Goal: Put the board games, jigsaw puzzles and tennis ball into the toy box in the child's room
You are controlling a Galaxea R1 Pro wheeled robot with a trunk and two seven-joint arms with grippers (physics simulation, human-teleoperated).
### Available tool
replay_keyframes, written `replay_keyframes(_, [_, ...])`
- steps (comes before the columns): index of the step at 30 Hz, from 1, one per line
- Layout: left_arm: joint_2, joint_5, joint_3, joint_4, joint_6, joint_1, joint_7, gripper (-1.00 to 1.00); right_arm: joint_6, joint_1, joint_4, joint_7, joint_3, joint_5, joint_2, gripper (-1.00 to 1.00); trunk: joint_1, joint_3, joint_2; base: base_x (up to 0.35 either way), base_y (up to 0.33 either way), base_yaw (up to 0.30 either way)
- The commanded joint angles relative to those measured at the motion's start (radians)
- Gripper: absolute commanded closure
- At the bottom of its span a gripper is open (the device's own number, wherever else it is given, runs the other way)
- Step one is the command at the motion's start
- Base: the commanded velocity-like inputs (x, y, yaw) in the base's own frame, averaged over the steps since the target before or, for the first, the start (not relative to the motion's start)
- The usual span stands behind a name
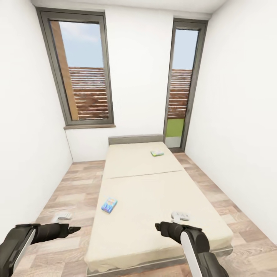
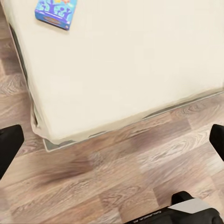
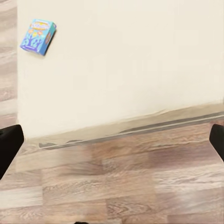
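A mostly blue board game (image 1: 109, 205) lies flat on the near left part of the bed (image 1: 154, 200), and it shows in both wrist views (image 2: 56, 11) (image 3: 38, 36). A green-edged board game (image 1: 157, 153) rests near the headboard at the bed's far right. My left gripper (image 1: 73, 230) hangs over the floor left of the bed's foot, open (image 2: 112, 144), holding nothing. My right gripper (image 1: 158, 227) hovers over the bed's near end, also open (image 3: 112, 142) and empty. The table, toy box, jigsaw puzzles and tennis ball are out of view.
The room is narrow, with white walls on both sides and two tall dark-framed windows (image 1: 82, 73) at the far end. Wood plank floor (image 1: 65, 192) runs along both sides of the bed. The grey bed frame's corner (image 2: 51, 142) juts out near my left gripper.
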Motion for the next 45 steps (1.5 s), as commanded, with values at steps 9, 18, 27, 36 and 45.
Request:
replay_keyframes(9, [-0.003, 0.001, 0.002, 0.000, 0.007, -0.001, -0.004, -1.00, 0.003, -0.001, 0.004, -0.010, 0.000, -0.014, -0.001, -1.00, 0.001, -0.006, -0.001, 0.083, 0.018, 0.267])
replay_keyframes(18, [-0.003, 0.001, 0.002, 0.000, 0.007, -0.001, -0.004, -1.00, 0.002, -0.001, 0.004, -0.010, 0.000, -0.020, 0.000, -1.00, 0.001, -0.011, -0.001, 0.180, 0.001, 0.264])
replay_keyframes(27, [-0.003, 0.001, 0.002, 0.000, 0.005, -0.001, -0.004, -1.00, 0.002, -0.001, 0.004, -0.010, 0.000, -0.021, 0.000, -1.00, 0.001, -0.013, -0.001, 0.081, 0.000, 0.087])
replay_keyframes(36, [-0.003, 0.002, 0.002, 0.000, 0.004, -0.001, -0.004, -1.00, 0.002, -0.001, 0.004, -0.009, 0.000, -0.021, -0.001, -1.00, 0.001, -0.013, -0.001, 0.170, 0.000, 0.008])
replay_keyframes(45, [-0.003, 0.002, 0.001, 0.000, 0.003, -0.001, -0.004, -1.00, -0.015, -0.001, 0.005, -0.009, 0.000, -0.021, -0.001, -1.00, 0.001, -0.013, -0.001, 0.030, 0.000, 0.001])
